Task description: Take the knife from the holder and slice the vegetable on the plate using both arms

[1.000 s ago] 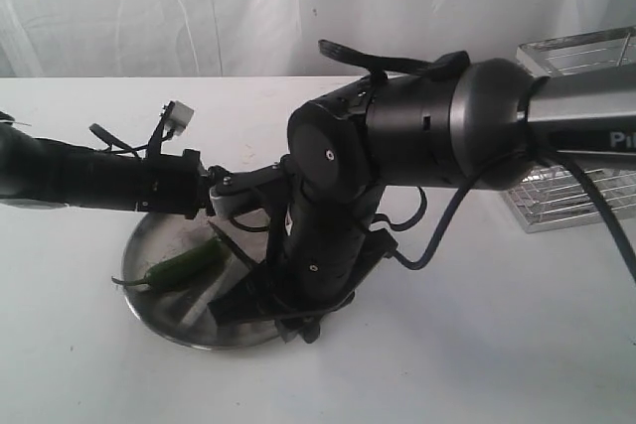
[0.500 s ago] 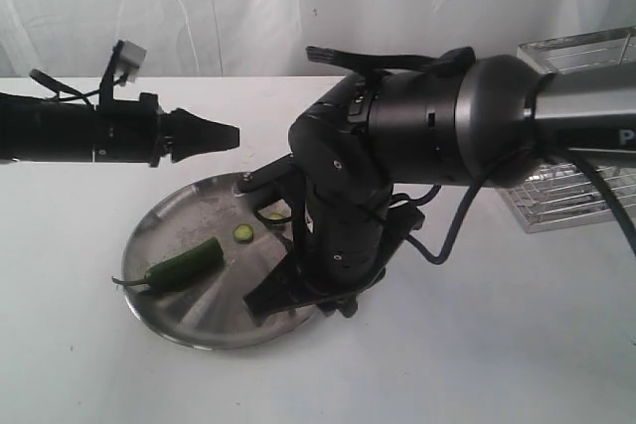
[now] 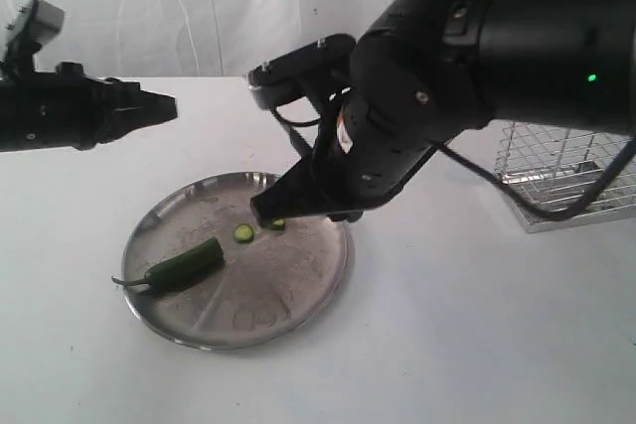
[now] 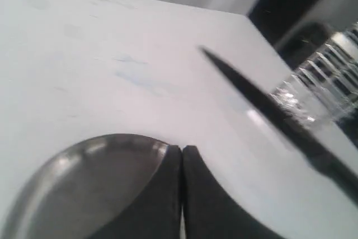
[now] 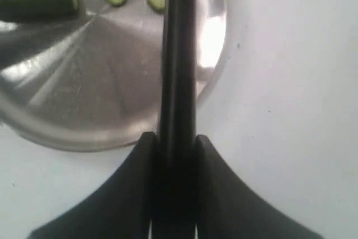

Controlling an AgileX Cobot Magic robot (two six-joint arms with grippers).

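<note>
White table carries the plate, with the vegetable on its side toward the table's left edge. Over the plate, the right fingers grip the knife; the left fingers are closed, empty.

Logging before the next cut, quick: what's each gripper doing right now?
Left gripper: closed, holding nothing.
Right gripper: closed on the knife, which reaches over the plate.
</note>
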